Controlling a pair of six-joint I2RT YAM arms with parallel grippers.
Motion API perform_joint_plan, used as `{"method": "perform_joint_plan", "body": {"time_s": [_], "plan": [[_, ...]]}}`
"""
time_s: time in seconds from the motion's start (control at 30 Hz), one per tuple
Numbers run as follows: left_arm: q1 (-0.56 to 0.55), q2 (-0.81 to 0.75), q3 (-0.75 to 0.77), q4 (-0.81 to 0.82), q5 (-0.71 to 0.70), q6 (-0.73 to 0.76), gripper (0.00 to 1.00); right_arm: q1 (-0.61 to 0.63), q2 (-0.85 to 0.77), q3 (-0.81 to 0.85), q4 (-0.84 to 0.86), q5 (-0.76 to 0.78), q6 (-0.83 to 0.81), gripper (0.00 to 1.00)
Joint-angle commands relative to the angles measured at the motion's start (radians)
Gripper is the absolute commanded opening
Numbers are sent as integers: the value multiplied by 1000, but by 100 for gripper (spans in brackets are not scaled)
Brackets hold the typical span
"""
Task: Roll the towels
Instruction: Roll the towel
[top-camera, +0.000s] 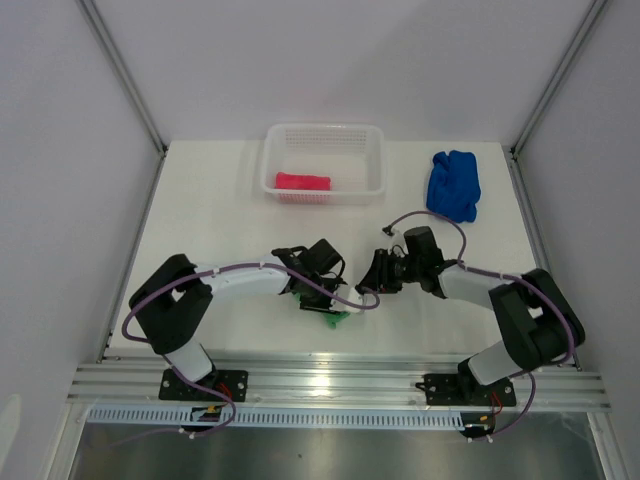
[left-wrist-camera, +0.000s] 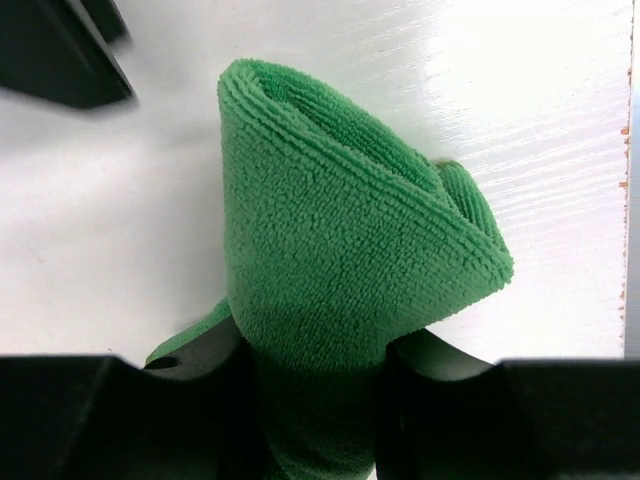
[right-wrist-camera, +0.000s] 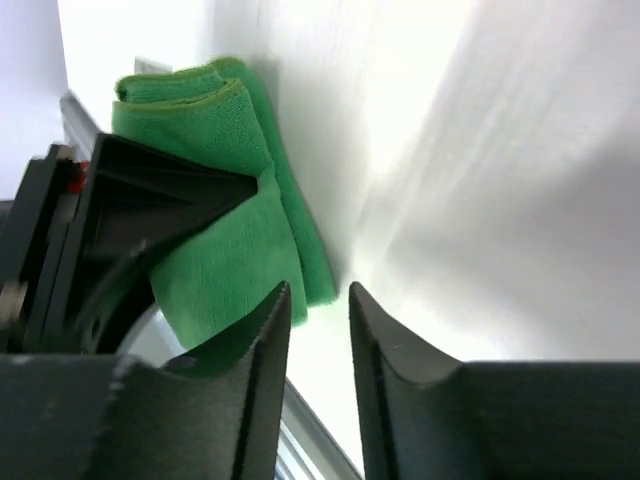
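Observation:
A green towel (left-wrist-camera: 350, 230), rolled into a thick bundle, sticks out from between the fingers of my left gripper (left-wrist-camera: 315, 365), which is shut on its lower end. From above, that towel (top-camera: 336, 319) peeks out under the left gripper (top-camera: 322, 300) near the table's front middle. My right gripper (right-wrist-camera: 320, 300) is just right of it with its jaws a little apart and nothing between them; the green towel (right-wrist-camera: 225, 190) lies beyond its left finger. The right gripper (top-camera: 373, 279) faces the left one. A pink towel (top-camera: 303, 182) lies in the basket. A blue towel (top-camera: 453, 185) lies crumpled at the back right.
The white mesh basket (top-camera: 325, 135) stands at the back centre of the table. The metal rail (top-camera: 340, 380) runs along the table's front edge, in front of the green towel. White walls close in both sides.

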Motion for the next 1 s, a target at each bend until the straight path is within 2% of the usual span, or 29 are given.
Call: {"method": "perform_joint_plan", "body": {"time_s": [0.0, 0.1, 0.27, 0.43, 0.47, 0.6, 0.67, 0.83, 0.97], "plan": [[61, 30, 35, -124, 104, -126, 33, -23, -163, -43, -24, 130, -52, 34], [111, 27, 43, -136, 136, -175, 33, -21, -330, -121, 13, 261, -77, 39], [148, 24, 38, -124, 139, -204, 30, -10, -609, -291, 159, 368, -170, 49], [167, 14, 40, -104, 124, -252, 28, 130, -770, -375, 226, 495, -371, 55], [168, 14, 40, -100, 101, -258, 29, 160, -789, -385, 243, 498, -453, 61], [168, 28, 32, -37, -3, -305, 29, 357, -732, -392, 309, 567, -694, 63], [168, 46, 34, -27, -32, -319, 29, 399, -671, -387, 341, 560, -791, 63], [168, 40, 40, -73, 64, -330, 30, 589, -565, -430, 531, 659, -913, 64], [167, 22, 20, -67, 90, -332, 31, 642, -417, -439, 741, 684, -928, 67]]}}
